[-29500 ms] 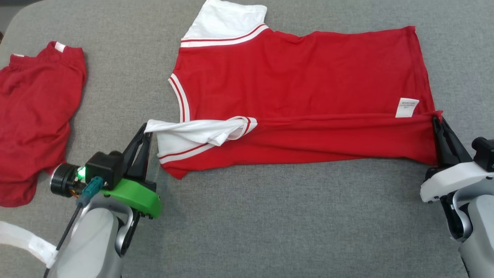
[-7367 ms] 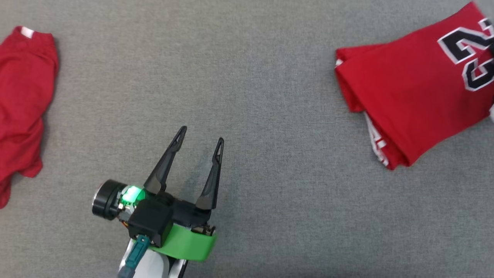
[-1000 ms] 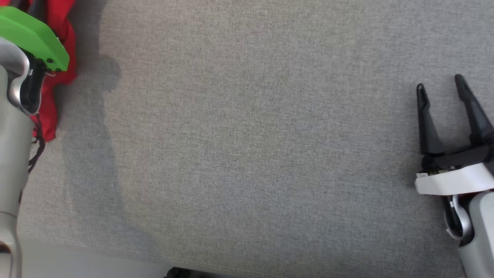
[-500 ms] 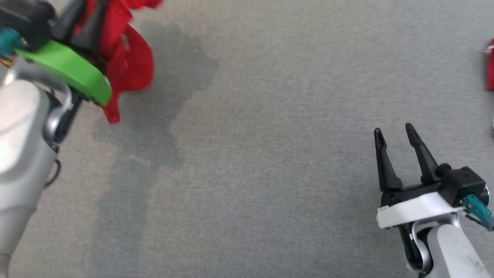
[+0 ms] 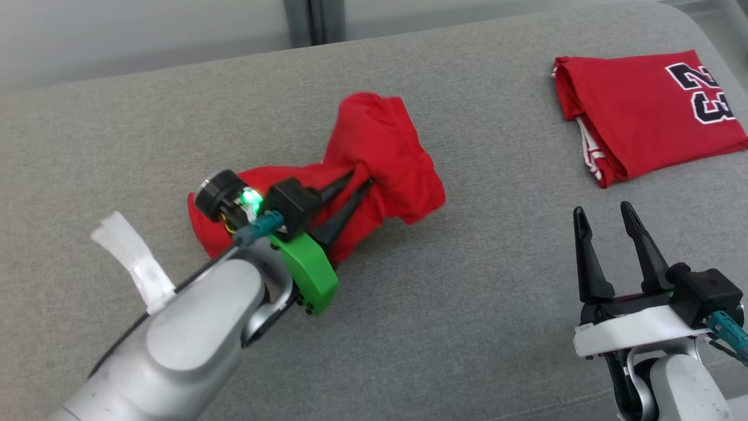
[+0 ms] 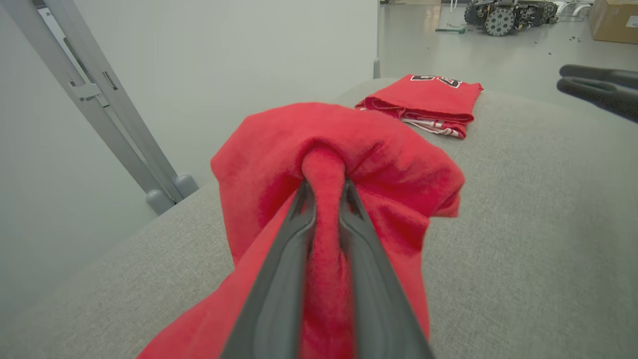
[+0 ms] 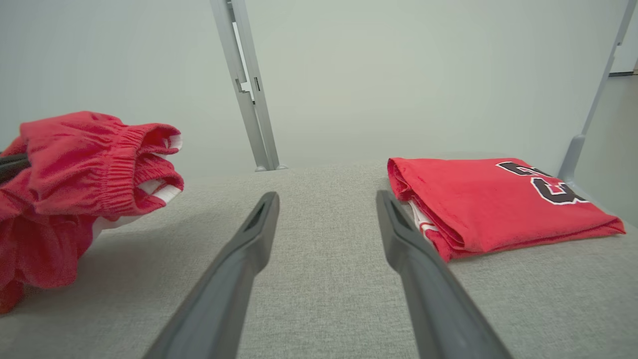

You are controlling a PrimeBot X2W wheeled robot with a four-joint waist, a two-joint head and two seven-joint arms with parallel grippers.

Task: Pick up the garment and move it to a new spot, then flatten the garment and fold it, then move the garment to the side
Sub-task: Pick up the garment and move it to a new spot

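The garment (image 5: 380,158) is a crumpled red piece with an elastic waistband and white trim, bunched near the middle of the grey table. My left gripper (image 5: 357,178) is shut on a pinched fold of the garment (image 6: 324,169), which drapes over both fingers. In the right wrist view the garment (image 7: 84,154) hangs at the left, waistband showing. My right gripper (image 5: 602,213) stands open at the lower right, apart from the cloth, with nothing between its fingers (image 7: 249,249).
A folded red jersey (image 5: 648,111) with black numbers lies at the table's far right corner; the folded jersey (image 7: 493,204) is beyond my right fingers. The grey table (image 5: 467,304) ends at a pale wall with a metal post (image 7: 246,85) behind.
The head camera has swung, so the whole picture shifted. My left gripper, still holding the red garment, now sits toward the table's middle. The right gripper stays open.
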